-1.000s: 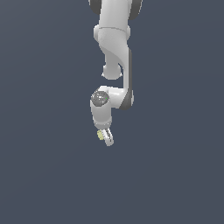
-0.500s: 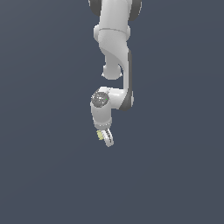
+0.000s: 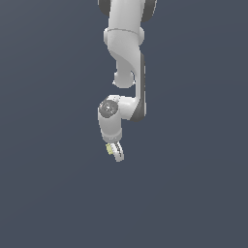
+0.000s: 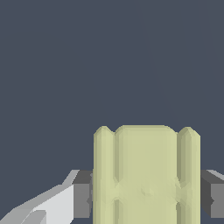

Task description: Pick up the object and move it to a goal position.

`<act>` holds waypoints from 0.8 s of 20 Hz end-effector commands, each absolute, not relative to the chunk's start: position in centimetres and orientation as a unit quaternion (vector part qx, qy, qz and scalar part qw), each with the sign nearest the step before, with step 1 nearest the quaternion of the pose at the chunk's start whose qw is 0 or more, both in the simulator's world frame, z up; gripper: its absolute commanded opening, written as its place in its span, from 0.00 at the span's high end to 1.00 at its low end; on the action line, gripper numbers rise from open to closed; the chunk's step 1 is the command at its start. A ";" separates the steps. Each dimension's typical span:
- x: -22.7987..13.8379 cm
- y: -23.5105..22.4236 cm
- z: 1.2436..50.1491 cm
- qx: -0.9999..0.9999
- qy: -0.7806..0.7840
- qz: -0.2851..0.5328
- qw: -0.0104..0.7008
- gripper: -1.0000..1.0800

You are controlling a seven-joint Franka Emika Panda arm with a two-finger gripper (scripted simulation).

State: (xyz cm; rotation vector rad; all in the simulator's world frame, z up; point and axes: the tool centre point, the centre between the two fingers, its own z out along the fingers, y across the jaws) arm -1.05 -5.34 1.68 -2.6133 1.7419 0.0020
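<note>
Presently catalogued, one scene, rendered against a plain dark slate-blue backdrop.

Item one: the arm (image 3: 127, 58), white with dark grey joint bands, entered from the top of the exterior view and hung downward, its wrist bent so that the last segment pointed down and slightly toward the exterior view's right.

Item two: the gripper (image 3: 115, 151), white, small, at the arm's lowest end. Its fingers were closed on the block, one to each side. In the wrist view the grey pads (image 4: 83, 194) pressed against both flanks of the block, and a white finger body showed beside one of them.

Item three: the block (image 3: 110, 149), pale yellow-green, boxy, held between the fingers. In the exterior view it showed only as a small yellowish patch at the side of the fingers toward the exterior view's left. In the wrist view the block (image 4: 146, 175) filled much of the frame: a broad flat central face, a narrower rounded ridge along each side, and faint cross-shaped creasing where the pads met it.

Item four: surroundings. Neither view showed any surface beneath the gripper; whether the block was near a support could not be told.
</note>
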 end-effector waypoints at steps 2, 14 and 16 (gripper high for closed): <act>-0.9 -6.9 3.1 -0.832 0.555 0.000 0.001 1.00; -0.1 -14.6 10.5 -0.832 0.555 0.000 0.000 1.00; 0.0 -15.3 11.1 -0.832 0.555 0.000 0.000 1.00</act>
